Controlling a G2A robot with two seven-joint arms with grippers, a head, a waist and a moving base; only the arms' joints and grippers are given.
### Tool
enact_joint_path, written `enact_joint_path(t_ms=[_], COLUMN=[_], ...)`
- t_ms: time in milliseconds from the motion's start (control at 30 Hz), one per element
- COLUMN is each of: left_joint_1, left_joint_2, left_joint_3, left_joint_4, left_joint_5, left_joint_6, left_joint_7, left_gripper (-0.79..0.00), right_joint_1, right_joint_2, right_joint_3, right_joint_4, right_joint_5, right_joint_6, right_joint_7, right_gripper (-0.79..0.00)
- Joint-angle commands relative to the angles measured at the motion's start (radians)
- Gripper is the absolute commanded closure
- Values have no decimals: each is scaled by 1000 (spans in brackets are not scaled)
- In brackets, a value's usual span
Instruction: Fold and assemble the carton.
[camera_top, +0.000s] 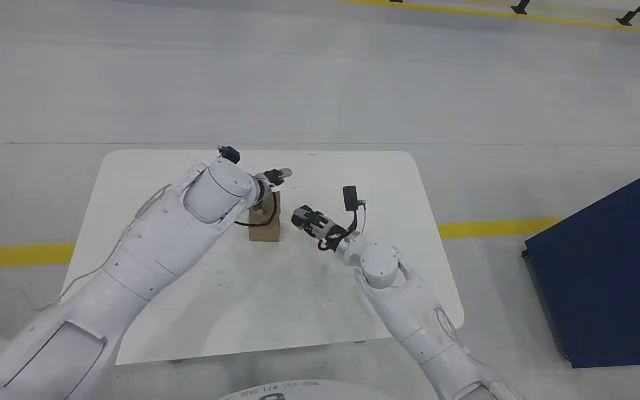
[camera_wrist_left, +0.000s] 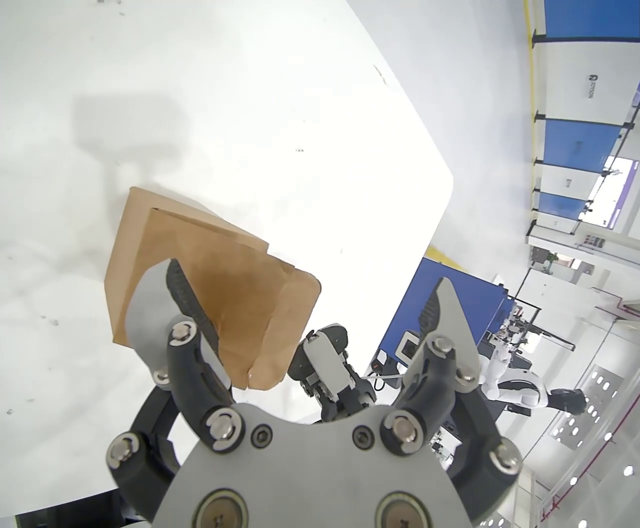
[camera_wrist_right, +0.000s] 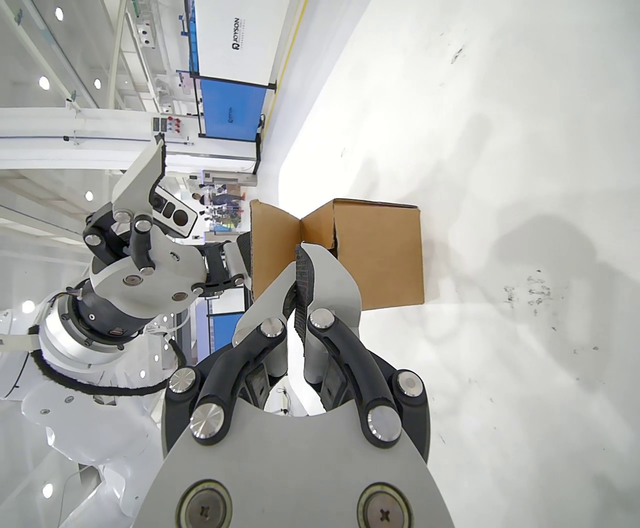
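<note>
Carton (camera_top: 265, 230) is sitting near the middle of the white table (camera_top: 390, 300), its brown body squared up and one flap standing open. The left end effector (camera_wrist_left: 306, 272) is hanging just over it with its fingers spread wide. One finger (camera_wrist_left: 175, 295) is lying along the raised flap, and the other is standing clear in the air. The right end effector (camera_wrist_right: 301, 250) is hovering just beside the carton on the opposite side. Its fingers are pressed together with nothing visible between them, and its tips are pointing at the flap's fold.
</note>
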Motion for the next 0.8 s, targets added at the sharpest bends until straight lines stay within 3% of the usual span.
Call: enact_joint_path(t_ms=[0, 300, 400, 533, 667, 767], left_joint_1=[-5, -41, -59, -71, -33, -26], left_joint_2=[-6, -24, -25, 4, 66, 71], left_joint_3=[19, 63, 35, -52, -211, -231], left_joint_4=[8, 47, 39, -15, -146, -160], left_joint_5=[13, 63, 50, 57, 95, 94], left_joint_6=[2, -4, -7, -15, -25, -25], left_joint_7=[-3, -36, -46, -94, -165, -169], left_gripper=[-785, -785, -785, -785, -785, -785], right_joint_1=[1, -19, -19, -44, -62, -72], right_joint_2=[0, 1, 3, 9, 15, 16], right_joint_3=[0, 8, 19, 45, 71, 78], right_joint_4=[0, -26, -44, -91, -127, -145], right_joint_5=[0, 4, 6, -3, -2, 6], right_joint_6=[9, 20, 34, 24, 14, -5], right_joint_7=[5, 1, 6, 22, 37, 52], right_gripper=[0, 0, 0, 0, 0, 0])
